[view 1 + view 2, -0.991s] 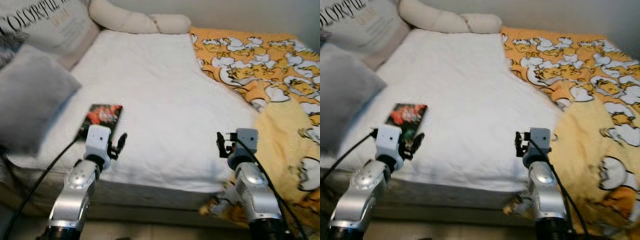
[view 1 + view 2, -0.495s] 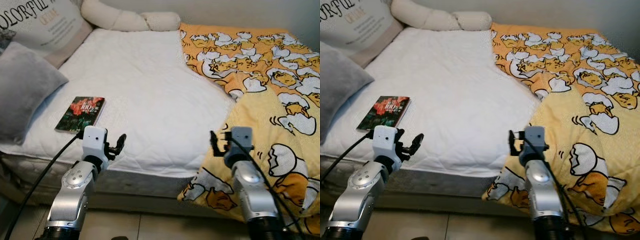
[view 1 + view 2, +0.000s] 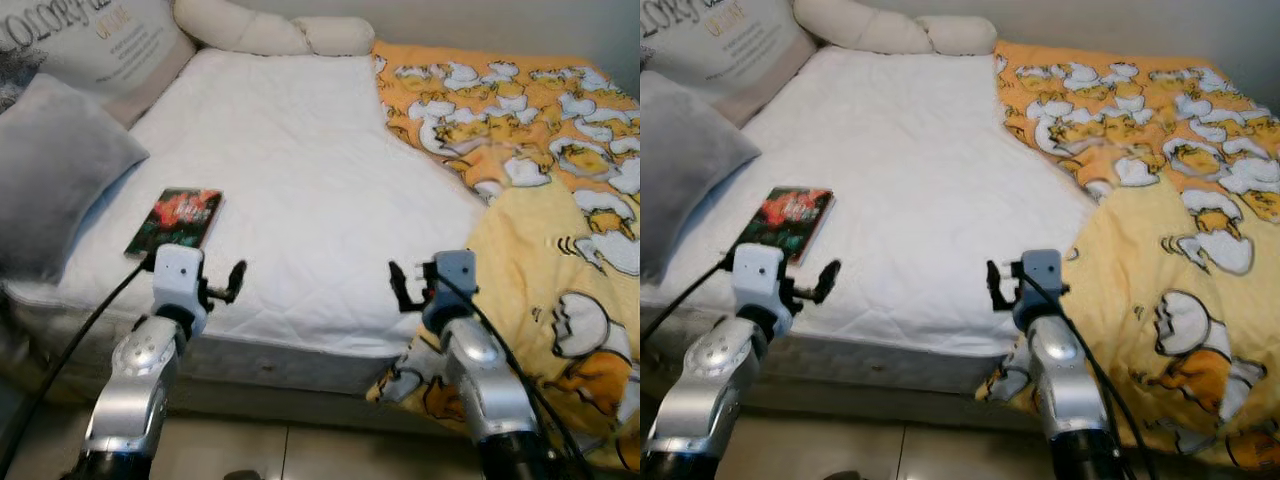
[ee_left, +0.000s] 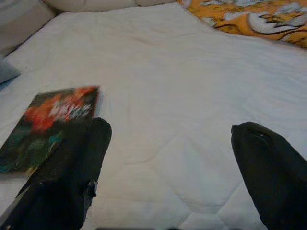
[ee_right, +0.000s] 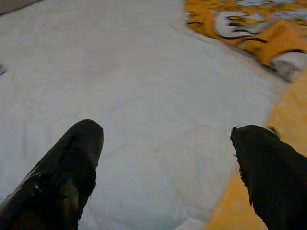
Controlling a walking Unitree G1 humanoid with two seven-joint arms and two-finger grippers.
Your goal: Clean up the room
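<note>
Book [image 3: 176,220] lay near the bed's [image 3: 300,150] front-left edge (cover dark, red print). Left gripper [image 3: 228,283] and right gripper [image 3: 402,288] hovered at front edge, fingers spread.

1. Head cameras look forward and down from the foot side of the bed [image 3: 300,170], both arms low in view.
2. Both eyes share the same scene, slightly offset.
3. Left wrist camera sits close over the sheet, facing the book [image 4: 45,124].
4. Right wrist camera faces the sheet and the yellow blanket [image 5: 249,28].
</note>
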